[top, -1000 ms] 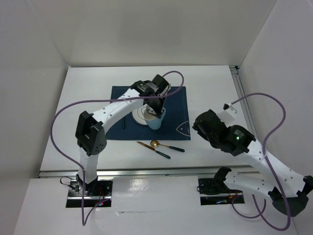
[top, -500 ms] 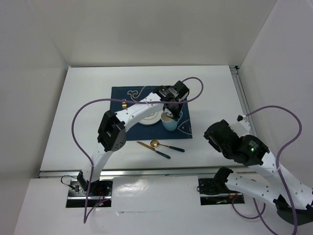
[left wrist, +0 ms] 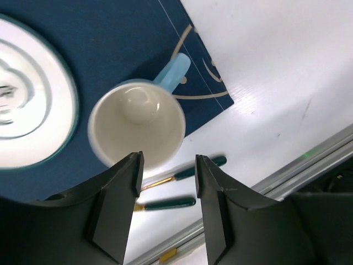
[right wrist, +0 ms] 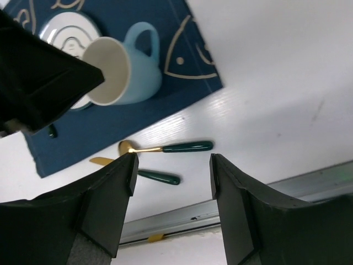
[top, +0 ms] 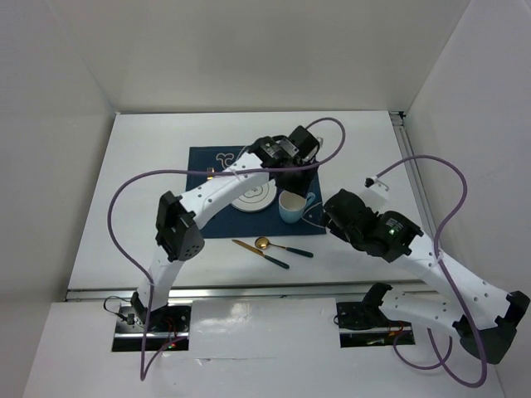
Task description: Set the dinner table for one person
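Mug [top: 292, 206] now stands further right on the placemat [top: 224, 220] — left gripper [left wrist: 168, 160] and right gripper [right wrist: 172, 160] both spread, empty — and a low left retreat risks clipping its rim.

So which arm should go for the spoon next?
Probably the right: the right gripper, open, faces the spoon lying off the placemat, nothing between them. The left gripper hangs open right over the mug.

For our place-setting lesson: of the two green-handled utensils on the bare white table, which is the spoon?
The spoon lies nearer the placemat, showing a round gold bowl; the knife beside it has a flat gold blade.
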### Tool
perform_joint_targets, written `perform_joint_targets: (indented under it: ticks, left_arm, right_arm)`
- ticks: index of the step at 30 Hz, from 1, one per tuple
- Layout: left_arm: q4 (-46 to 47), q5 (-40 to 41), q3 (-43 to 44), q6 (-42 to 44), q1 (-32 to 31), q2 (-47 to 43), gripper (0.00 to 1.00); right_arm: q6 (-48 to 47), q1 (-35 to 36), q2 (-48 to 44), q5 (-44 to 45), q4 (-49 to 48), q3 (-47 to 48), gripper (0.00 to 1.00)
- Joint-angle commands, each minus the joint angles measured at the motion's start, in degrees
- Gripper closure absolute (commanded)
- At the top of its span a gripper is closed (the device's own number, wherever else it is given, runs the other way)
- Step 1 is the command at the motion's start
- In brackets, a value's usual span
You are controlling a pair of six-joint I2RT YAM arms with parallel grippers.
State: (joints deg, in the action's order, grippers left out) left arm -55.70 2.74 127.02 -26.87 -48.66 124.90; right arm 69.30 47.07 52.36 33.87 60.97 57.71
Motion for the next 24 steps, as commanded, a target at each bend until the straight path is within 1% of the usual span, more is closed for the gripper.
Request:
perform_joint_targets:
  ticks: [1, 3, 4, 5, 7, 8, 10, 12, 14, 15, 18, 23, 24]
  left_arm:
    - [-4.15, 4.98, 2.89, 0.25, 2.42, -8.87, 0.41]
    - [-5.64, 6.39, 1.57, -1.51, 6.64, -11.25, 0.40]
    - [-5.65, 6.92, -0.35, -2.12, 8.31, -13.87, 0.40]
    - [-5.65, 6.92, -1.76, -2.65, 11.98, -15.37, 0.40]
    - [-5.65, 8.15, -5.53, -2.66, 15.42, -18.36, 0.40]
    - [-5.65, 8.76, -6.86, -2.66, 18.49, -21.60, 0.39]
    - [-4.94, 8.77, -8.97, -2.66, 21.32, -24.43, 0.39]
    - [-4.41, 8.25, -11.52, -1.08, 24.82, -27.94, 0.37]
    - [-3.89, 7.55, -13.89, -0.55, 26.42, -29.71, 0.37]
    - [-3.37, 7.02, -14.60, -0.55, 27.21, -30.32, 0.37]
    - [-2.66, 6.49, -17.68, -0.02, 28.53, -32.26, 0.37]
    - [-1.60, 5.96, -21.81, -0.02, 29.06, -33.93, 0.37]
    - [-1.60, 5.96, -22.60, -0.02, 29.06, -33.93, 0.37]
  right_arm:
    - [-4.16, -0.22, 0.90, -0.81, -8.67, -0.32, 0.32]
    - [-5.75, -0.75, 2.92, -1.35, -10.51, -0.32, 0.32]
    - [-6.27, -0.75, 3.53, -2.30, -12.70, -0.32, 0.31]
    - [-8.19, -1.45, 4.15, -3.79, -14.28, -0.32, 0.31]
    - [-10.14, -3.29, 6.43, -6.17, -18.94, -0.32, 0.31]
    - [-12.58, -5.56, 7.40, -9.23, -20.44, -0.32, 0.31]
    - [-15.58, -8.30, 11.00, -12.84, -24.21, 1.16, 0.30]
    - [-17.26, -11.97, 15.38, -16.54, -24.23, 2.83, 0.29]
    - [-18.32, -14.36, 17.94, -20.04, -24.23, 4.77, 0.29]
    - [-19.19, -16.64, 20.13, -21.20, -24.23, 4.78, 0.29]
    - [-21.12, -19.98, 23.48, -25.23, -25.46, 5.39, 0.29]
    - [-23.59, -21.84, 26.30, -30.34, -30.81, 4.17, 0.29]
    - [-24.12, -21.84, 27.17, -31.83, -31.69, 3.64, 0.30]
